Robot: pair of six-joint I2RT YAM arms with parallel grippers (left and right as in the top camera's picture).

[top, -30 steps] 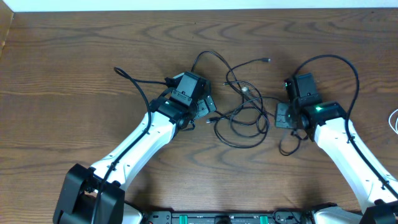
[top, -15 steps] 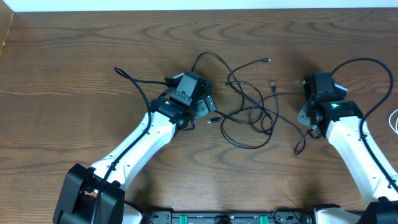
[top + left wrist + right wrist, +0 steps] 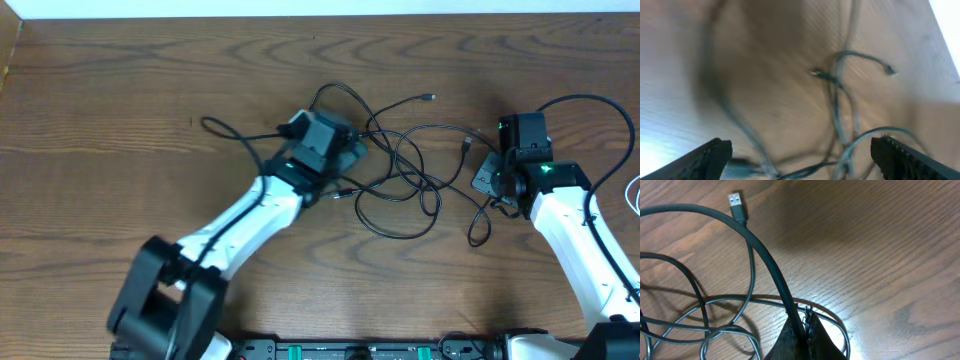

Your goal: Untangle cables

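Pinching one black cable [image 3: 769, 265] in the right hand [image 3: 805, 335], pressed together on it at the bottom of the right wrist view. Shows that cable arcing up and left from the pinch, over thinner loops lying on the bench [image 3: 880, 245], with a USB plug [image 3: 736, 202] flat on the wood near the top left.

Has carried that hand rightward since a second ago: then just beside the tangle's right side, now clear of it toward the right edge. Has dragged the USB plug along too, from the middle of the knot out to a spot just left of the hand, and drawn a strand out long across the gap.

Leaves the cables [image 3: 410, 180] in the middle of the bench, looser and wider on the right than before, with the big lower loop about where it lay. Keeps another small plug [image 3: 428, 97] at the tangle's top, unmoved. Shows a bit of white cable [image 3: 633, 195] at the far right edge, apart from the rest.

Spread wide at the left hand [image 3: 805, 160], with one finger in each lower corner of a blurred left wrist view, gripping nothing. Has swung up and right since the earlier frames, from beside the tangle's left rim to over its left loops. Cannot tell through the blur whether touching any strand.
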